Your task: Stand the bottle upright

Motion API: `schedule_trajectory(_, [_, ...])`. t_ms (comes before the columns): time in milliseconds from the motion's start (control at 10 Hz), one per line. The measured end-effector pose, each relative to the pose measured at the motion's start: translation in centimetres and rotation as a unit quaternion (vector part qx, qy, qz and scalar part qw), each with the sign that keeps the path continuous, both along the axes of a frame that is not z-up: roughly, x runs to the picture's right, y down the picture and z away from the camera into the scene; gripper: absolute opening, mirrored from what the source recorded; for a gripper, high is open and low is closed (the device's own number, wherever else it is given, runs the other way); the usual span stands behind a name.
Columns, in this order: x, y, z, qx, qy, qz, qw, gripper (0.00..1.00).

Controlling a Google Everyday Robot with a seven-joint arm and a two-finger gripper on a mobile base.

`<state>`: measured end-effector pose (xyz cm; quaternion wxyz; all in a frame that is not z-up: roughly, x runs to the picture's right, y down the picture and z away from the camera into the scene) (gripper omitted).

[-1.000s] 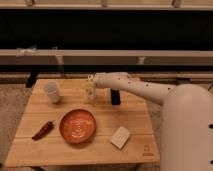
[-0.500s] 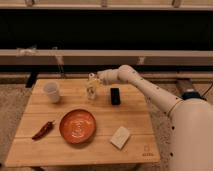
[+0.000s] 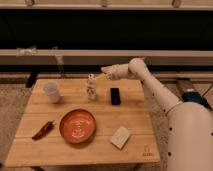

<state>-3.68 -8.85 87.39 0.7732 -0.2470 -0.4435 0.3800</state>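
Note:
The bottle (image 3: pixel 91 88) is small, slim and whitish with a tan band. It stands upright on the wooden table (image 3: pixel 135 117), near the back middle. My gripper (image 3: pixel 103 73) hovers just above and to the right of the bottle's top, apart from it, open and empty. The arm reaches in from the lower right.
A white cup (image 3: pixel 51 92) stands left of the bottle. A black rectangular block (image 3: pixel 115 95) lies to its right. An orange-red plate (image 3: pixel 78 125) sits at the front middle, a red chili (image 3: pixel 43 130) at the front left and a pale sponge-like block (image 3: pixel 120 137) at the front right. A pale rail runs behind.
My gripper was down at the bottle a second ago. It has since lifted up and to the right, away from it. The bottle stays upright in place.

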Motion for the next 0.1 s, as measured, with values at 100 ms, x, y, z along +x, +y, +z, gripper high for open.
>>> schedule_trajectory(100, [-0.04, 0.05, 0.02, 0.000, -0.001, -0.001, 1.0000, 0.80])
